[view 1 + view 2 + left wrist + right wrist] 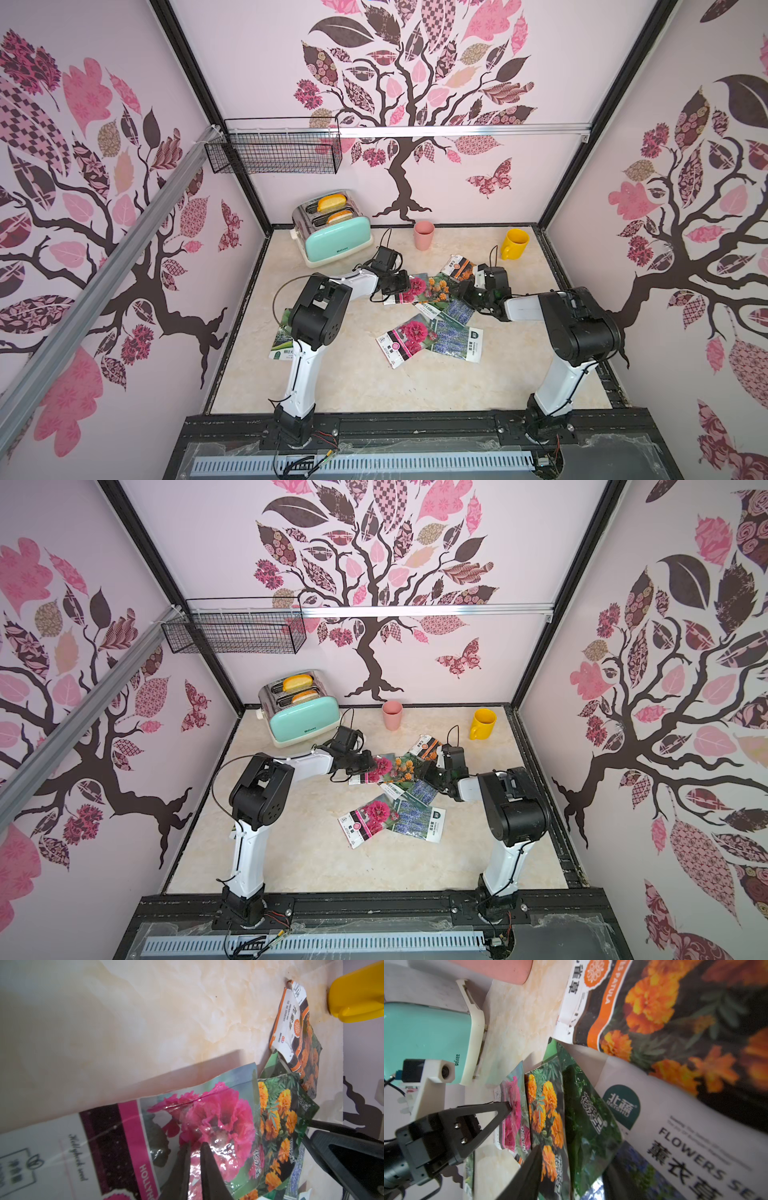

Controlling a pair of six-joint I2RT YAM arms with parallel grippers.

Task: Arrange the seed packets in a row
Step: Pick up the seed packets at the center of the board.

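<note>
Several glossy rectangular seed packets (453,338) are lying jumbled at the cream marble table's (353,386) centre; left gripper (195,1145) is closing over the middle of the pink-flower packet's face; right gripper (573,1159) is gaping.

Back of surface (353,386): toaster (334,232) left, cup (424,235) centre, mug (514,244) right.
Middle heap: far hollyhock packet (415,287) left, marigold packet (440,291) just beside its right, rear marigold packet (457,266) behind, lavender packet (457,311) in front.
Front pair: near hollyhock packet (409,336) left, near lavender packet (459,340) right, overlapping.
Left side: gourd packet (280,345) partly under left arm (316,316).
</note>
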